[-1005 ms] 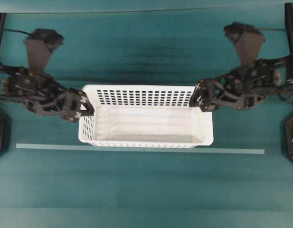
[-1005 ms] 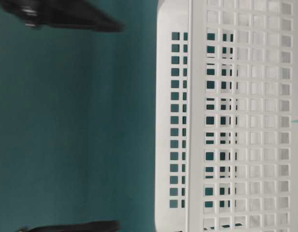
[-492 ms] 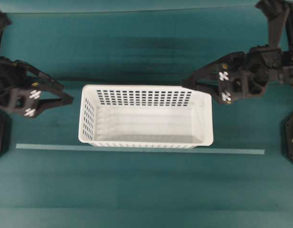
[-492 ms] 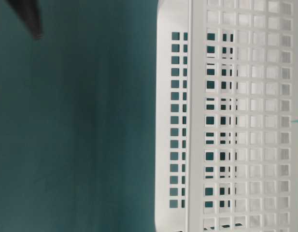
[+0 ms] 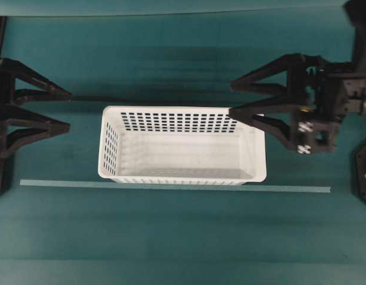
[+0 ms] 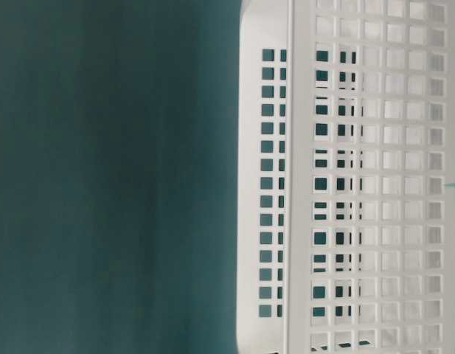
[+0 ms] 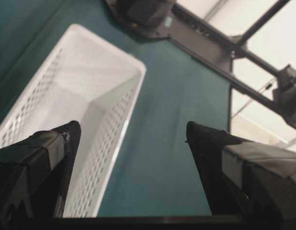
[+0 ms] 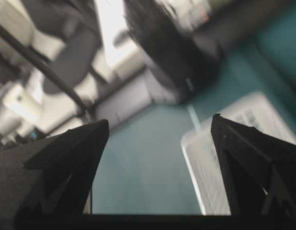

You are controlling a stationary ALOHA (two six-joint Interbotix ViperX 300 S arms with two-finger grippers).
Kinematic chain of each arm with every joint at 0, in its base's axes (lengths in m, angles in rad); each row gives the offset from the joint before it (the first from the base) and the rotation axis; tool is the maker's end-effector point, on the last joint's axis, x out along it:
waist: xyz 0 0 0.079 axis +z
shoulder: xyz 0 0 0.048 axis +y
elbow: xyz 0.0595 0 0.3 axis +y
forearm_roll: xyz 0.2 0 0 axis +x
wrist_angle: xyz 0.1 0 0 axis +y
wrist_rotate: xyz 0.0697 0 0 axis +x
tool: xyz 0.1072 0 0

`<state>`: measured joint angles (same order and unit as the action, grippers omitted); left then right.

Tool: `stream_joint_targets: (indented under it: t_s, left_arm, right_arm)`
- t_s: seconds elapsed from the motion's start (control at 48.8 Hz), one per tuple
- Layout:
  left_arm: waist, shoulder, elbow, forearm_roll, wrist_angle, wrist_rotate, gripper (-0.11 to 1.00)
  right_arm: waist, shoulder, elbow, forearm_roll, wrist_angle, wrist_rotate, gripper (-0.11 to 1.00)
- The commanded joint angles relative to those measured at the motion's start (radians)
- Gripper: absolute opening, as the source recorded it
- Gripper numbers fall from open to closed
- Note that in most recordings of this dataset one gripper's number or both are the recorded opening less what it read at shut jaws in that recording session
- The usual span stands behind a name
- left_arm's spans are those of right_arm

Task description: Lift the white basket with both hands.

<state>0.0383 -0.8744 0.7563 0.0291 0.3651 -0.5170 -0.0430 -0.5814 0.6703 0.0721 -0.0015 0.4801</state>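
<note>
Left gripper (image 5: pixel 67 108): black, angular truss-like fingers, spread wide and holding nothing. A second ago it stood at the basket's left end wall; it now sits back at the left margin of the overhead view, well apart from the basket.

Right gripper (image 5: pixel 231 98): same black truss build, fingers splayed wide, empty. A second ago it stood at the basket's right end; it has since drawn back and turned so both fingers lie flat in the overhead view, the nearer fingertip (image 5: pixel 232 111) showing over the basket's far right corner. Contact cannot be told; the right wrist view, blurred, shows open space between the fingers and the basket off to one side.

White basket (image 5: pixel 183 145): large, rectangular, white plastic, walls pierced by rows of small rectangular holes, solid smooth floor, rounded rim. Empty. It rests on the worktop in the same place as a second ago, just behind the tape line.

Judgement: both grippers have backed off with nothing held, so the basket is not being lifted now; either a set-down is finished or the grasp is still to come.

Worktop (image 5: pixel 183 237): teal, matte, cloth-like surface.

Tape line (image 5: pixel 171 186): thin pale strip running across the worktop, parallel to the basket's near wall.
</note>
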Motion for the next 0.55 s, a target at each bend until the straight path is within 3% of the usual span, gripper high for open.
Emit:
stream_joint_targets:
  t_s: [0.0, 0.205, 0.533]
  left_arm:
    - [-0.009, -0.005, -0.011, 0.003, -0.014, 0.014, 0.91]
    - [-0.026, -0.075, -0.012, 0.003, -0.025, 0.064, 0.91]
    - [-0.026, -0.149, -0.008, 0.003, -0.025, 0.133, 0.91]
  right_arm:
    - [0.015, -0.014, 0.003, -0.008, -0.081, -0.058, 0.92]
    - [0.032, -0.101, 0.034, -0.020, -0.110, -0.192, 0.91]
    - [0.034, -0.235, 0.069, -0.020, -0.009, -0.201, 0.91]
